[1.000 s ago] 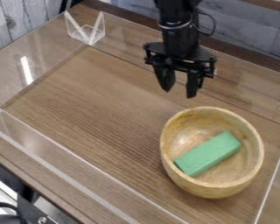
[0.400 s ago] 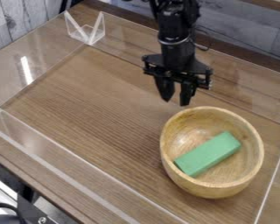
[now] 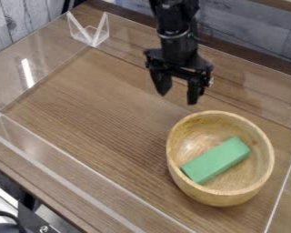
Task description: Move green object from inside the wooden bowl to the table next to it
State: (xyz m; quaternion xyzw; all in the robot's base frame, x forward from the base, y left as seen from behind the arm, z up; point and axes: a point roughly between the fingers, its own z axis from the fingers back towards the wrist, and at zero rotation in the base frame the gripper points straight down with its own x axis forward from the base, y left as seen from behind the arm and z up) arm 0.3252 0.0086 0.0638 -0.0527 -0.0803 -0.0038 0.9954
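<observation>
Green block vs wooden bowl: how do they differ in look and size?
Shape: the green block is a flat, elongated rectangle; the wooden bowl is round with a raised rim.
Color: the block is plain green; the bowl is light tan.
Size: the block is clearly smaller, fitting inside the bowl.

1. We see the arm [image 3: 173, 14] cut off by the top edge, so its upper part is out of our sight.
2. We cannot make out fine detail on the dark gripper [image 3: 177, 100]; its small parts blur together.
3. We find the table [image 3: 99, 109] running past the picture's edges.
4. We lose part of the wooden bowl's [image 3: 175, 155] inner floor beneath the green object [image 3: 217, 158].
5. We get only part of the dark thing [image 3: 5, 221] at the lower left corner, and cannot tell what it is.
</observation>
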